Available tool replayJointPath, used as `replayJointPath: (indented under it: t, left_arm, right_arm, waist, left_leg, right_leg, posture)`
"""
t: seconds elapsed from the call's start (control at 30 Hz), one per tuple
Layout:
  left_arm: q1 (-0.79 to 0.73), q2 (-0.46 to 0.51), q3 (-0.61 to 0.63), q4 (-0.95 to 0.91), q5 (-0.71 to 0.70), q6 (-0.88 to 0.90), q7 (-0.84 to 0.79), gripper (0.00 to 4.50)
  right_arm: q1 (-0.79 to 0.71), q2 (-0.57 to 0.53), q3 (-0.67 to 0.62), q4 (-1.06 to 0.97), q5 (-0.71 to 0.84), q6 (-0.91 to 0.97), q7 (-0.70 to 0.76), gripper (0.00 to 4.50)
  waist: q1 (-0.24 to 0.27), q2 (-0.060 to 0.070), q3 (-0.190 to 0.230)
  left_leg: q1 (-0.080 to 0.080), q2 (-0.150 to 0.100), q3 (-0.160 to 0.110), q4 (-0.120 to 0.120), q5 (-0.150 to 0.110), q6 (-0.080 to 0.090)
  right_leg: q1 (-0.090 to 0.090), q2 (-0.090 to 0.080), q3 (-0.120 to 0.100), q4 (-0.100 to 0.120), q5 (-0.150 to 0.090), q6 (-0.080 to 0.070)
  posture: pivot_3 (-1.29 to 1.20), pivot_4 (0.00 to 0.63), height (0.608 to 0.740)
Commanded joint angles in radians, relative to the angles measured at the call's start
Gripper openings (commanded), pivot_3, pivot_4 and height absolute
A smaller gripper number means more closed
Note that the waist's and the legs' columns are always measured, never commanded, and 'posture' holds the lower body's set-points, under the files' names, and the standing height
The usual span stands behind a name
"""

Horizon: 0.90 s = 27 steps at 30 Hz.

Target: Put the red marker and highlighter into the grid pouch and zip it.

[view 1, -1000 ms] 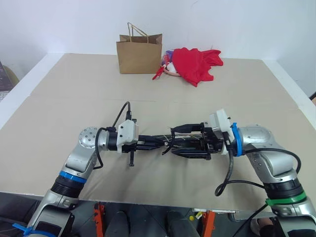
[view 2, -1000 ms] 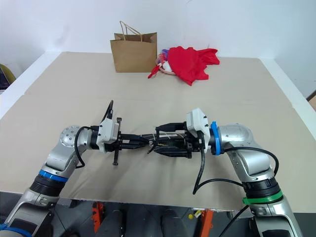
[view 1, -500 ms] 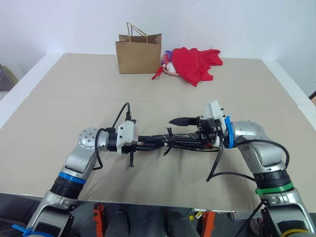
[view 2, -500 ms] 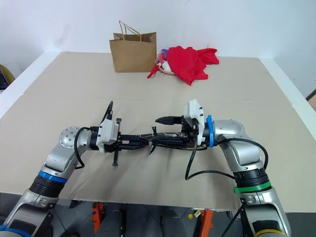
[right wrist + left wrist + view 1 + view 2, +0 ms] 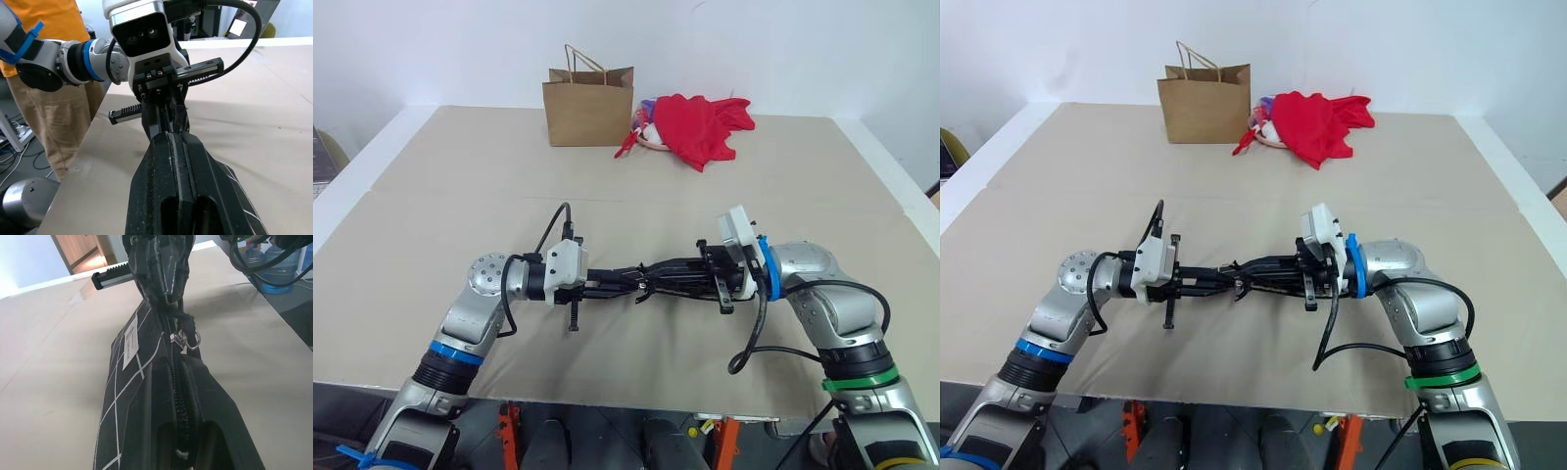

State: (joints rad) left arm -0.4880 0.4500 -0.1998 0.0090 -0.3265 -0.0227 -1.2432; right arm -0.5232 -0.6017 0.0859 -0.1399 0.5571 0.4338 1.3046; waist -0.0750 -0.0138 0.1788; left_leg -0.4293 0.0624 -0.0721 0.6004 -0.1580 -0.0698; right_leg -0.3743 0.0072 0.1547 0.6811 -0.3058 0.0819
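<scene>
While the left gripper [image 5: 625, 283] clamps one end of the grid pouch [image 5: 146, 396], the right gripper [image 5: 658, 271] pinches the opposite end, holding it above the table [image 5: 440, 206] near its front edge. Against the far edge stand a brown paper bag [image 5: 588, 106] and red cloth [image 5: 703, 122].

The grid pouch [image 5: 128, 382] was seen as matt black woven cloth with a toothed plastic zipper [image 5: 179, 396] and shiny metal ring [image 5: 192, 339]; the table [image 5: 460, 186] looked matt beige; brown kraft paper formed the bag [image 5: 588, 106]; the red cloth [image 5: 705, 122] appeared soft.
</scene>
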Motion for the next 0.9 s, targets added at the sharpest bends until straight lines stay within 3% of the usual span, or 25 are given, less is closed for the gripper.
replayJointPath:
  t: [0.03, 0.33, 0.63, 0.9]
  left_arm:
    - [-0.005, 0.003, 0.007, -0.021, -0.001, -0.021, 0.003, 0.0]
    - [-0.012, 0.021, 0.023, 0.008, -0.001, -0.036, -0.007, 0.0]
    - [-0.013, 0.078, 0.038, 0.055, -0.01, -0.067, -0.069, 0.0]
    - [-0.008, 0.117, 0.035, 0.055, -0.025, 0.006, -0.088, 0.0]
  right_arm:
    - [-0.001, -0.019, -0.019, -0.054, 0.028, -0.002, 0.014, 0.1]
    - [0.135, -0.206, -0.175, -0.091, 0.073, -0.045, 0.119, 0.1]
    - [0.335, -0.396, -0.352, 0.139, -0.008, -0.222, 0.22, 0.1]
    - [0.327, -0.411, -0.385, 0.177, 0.015, -0.214, 0.166, 0.1]
  waist:
    - [0.0, 0.0, 0.0]
    - [0.004, 0.0, 0.0]
    - [-0.003, -0.001, 0.001]
    - [-0.003, -0.001, 0.001]
  left_leg:
    - [0.0, 0.0, 0.0, 0.0, 0.0, 0.0]
    - [-0.001, 0.0, 0.0, 0.0, 0.0, 0.0]
    - [0.001, 0.0, 0.0, 0.0, 0.0, 0.0]
    - [0.001, 0.0, 0.0, 0.0, 0.0, 0.0]
  right_leg:
    - [0.0, 0.0, 0.0, 0.0, 0.0, 0.0]
    - [0.0, 0.0, 0.0, 0.0, 0.0, 0.0]
    - [0.0, 0.0, 0.0, 0.0, 0.0, 0.0]
    - [0.0, 0.0, 0.0, 0.0, 0.0, 0.0]
  posture:
    - [0.0, 0.15, 0.74]
    - [0.0, 0.15, 0.74]
    - [0.0, 0.15, 0.74]
    - [0.0, 0.15, 0.74]
